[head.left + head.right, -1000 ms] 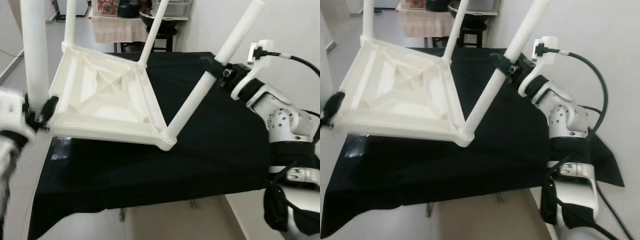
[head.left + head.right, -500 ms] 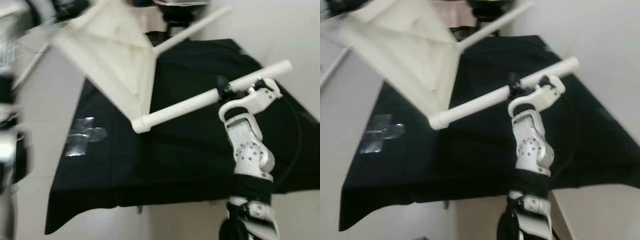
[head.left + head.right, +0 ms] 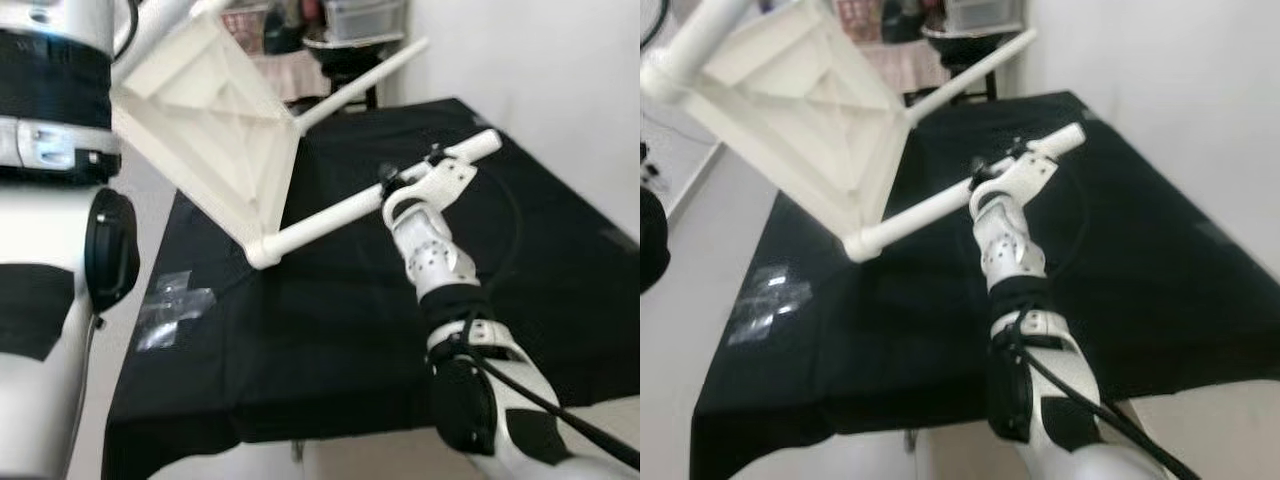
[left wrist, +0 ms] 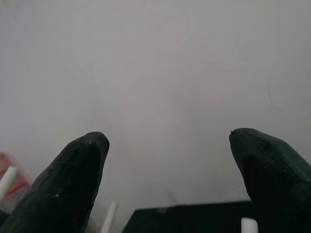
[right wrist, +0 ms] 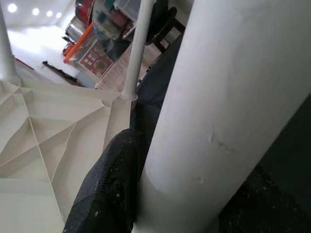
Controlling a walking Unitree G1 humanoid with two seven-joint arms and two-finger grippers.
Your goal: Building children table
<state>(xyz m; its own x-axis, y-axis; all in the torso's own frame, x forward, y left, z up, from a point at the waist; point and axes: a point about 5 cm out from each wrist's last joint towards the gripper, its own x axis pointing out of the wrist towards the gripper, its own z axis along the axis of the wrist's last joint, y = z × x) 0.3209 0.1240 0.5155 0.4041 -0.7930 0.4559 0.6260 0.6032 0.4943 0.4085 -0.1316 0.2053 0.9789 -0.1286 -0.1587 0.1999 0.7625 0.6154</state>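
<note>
One white plastic children's table (image 3: 215, 130) is held tipped up on edge above a work surface draped in a black cloth (image 3: 560, 260), its ribbed underside turned toward the right and toward the camera. Its legs stick out sideways. The nearest leg (image 3: 330, 215) runs from the table's low near corner, rightward and slightly upward, to a free end at the right. A farther leg (image 3: 360, 80) points up and to the right toward the back of the room.

The right gripper (image 3: 392, 183) is clamped on the nearest leg, well along it toward the free end, with the silver forearm rising to it from the near right. In the right wrist view a black finger (image 5: 109, 189) presses flat against the thick white tube, and the ribbed underside lies beyond it, so the tabletop sits to the left of this gripper and higher than it.

The left gripper (image 4: 170, 194) has its two fingertips (image 4: 73, 179) spread well apart with nothing between them, facing a pale wall above the far edge of the black cloth. The left arm (image 3: 55, 160) stands large at the near left, close to the table's left side.

A patch of clear tape (image 3: 175, 305) lies on the cloth at the near left, below the table's low corner.
</note>
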